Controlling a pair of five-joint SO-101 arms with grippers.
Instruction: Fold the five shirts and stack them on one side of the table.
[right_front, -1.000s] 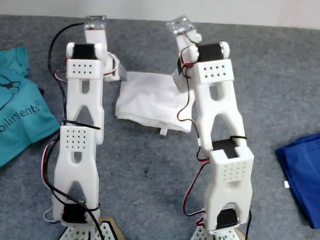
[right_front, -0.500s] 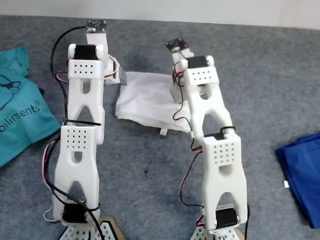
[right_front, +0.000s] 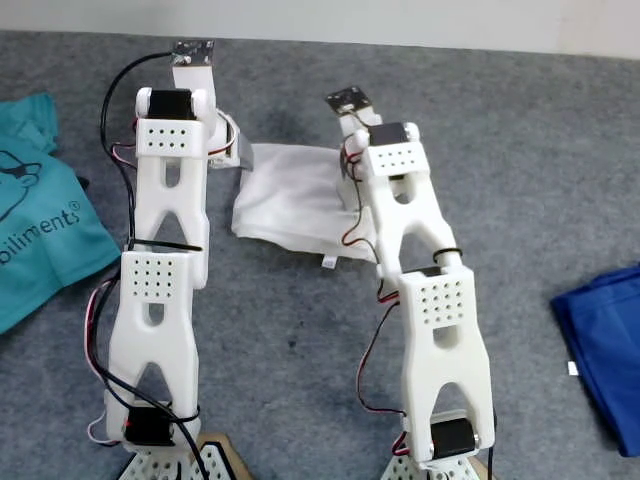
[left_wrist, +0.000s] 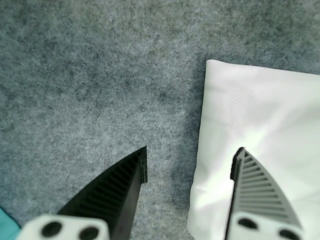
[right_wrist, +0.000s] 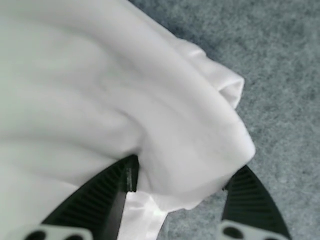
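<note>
Right hand (right_wrist: 185, 167) lowered, jaws spread over white shirt (right_front: 290, 200).

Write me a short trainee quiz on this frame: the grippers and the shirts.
1. True or false: the left gripper is shut on the white shirt.
2. The right gripper is open around a bunched fold of which shirt? A) teal B) white C) blue
3. How many shirts can be seen in the high view?

Key
1. False. It is open, with one finger over the carpet and the other over the white shirt's edge.
2. B.
3. Three: the white shirt between the arms, the teal shirt at one edge and the blue shirt at the other.
</note>
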